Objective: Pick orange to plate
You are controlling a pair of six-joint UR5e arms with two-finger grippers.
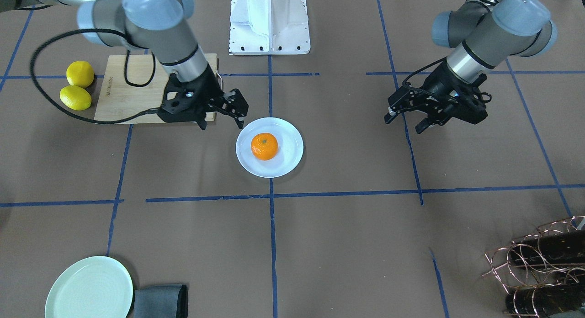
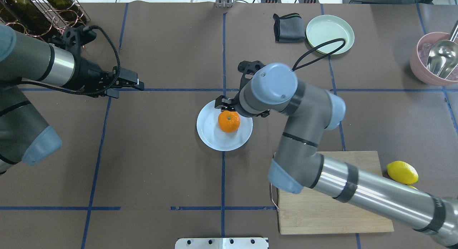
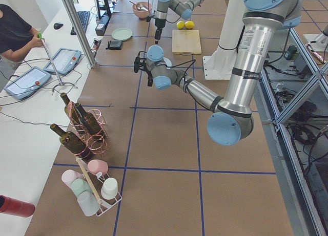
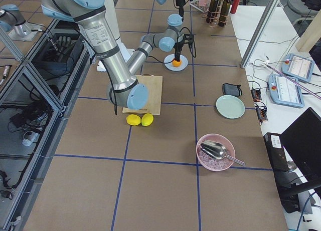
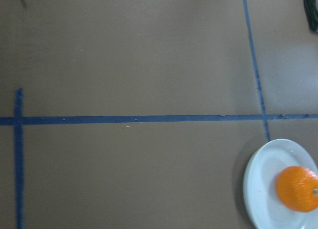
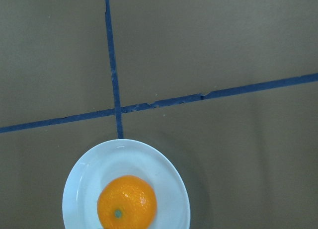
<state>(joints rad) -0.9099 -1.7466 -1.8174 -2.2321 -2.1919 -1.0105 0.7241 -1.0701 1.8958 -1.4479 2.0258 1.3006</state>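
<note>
- Front-facing view: the orange [image 1: 264, 146] is seen lying on the plate [image 1: 287, 166], which is set near the middle of the bench [image 1: 347, 245].
- The right gripper [image 1: 221, 122] is held high, off the plate's rim on the cutting board's side, clear of the orange. Its fingers are spread apart and nothing is held between them.
- The left gripper [image 1: 404, 124] is held well apart from the plate, toward the bench's left end. Its fingers are likewise spread and empty.
- Two lemons [image 1: 75, 98] are seen touching each other beside a cutting board [image 1: 123, 94], toward the right end.
- A green plate [image 1: 89, 288] and a folded grey cloth [image 1: 160, 301] lie side by side at the operators' edge.
- Overhead view: the orange is shown on the plate's far half. The right gripper is largely covered by its own wrist.
- A bottle rack [image 2: 53, 16] stands at the far left corner. A pink bowl [image 2: 425, 72] with a metal scoop [image 2: 442, 57] in it stands at the right end.
- Right-side view: the right gripper is seen pointing down over the orange. Contact cannot be judged there.
- Left wrist view: plate and orange are caught in the lower right corner.
- Right wrist view: the orange is shown dimple-up on the plate, just below a crossing of blue tape lines [image 6: 113, 70].
</note>
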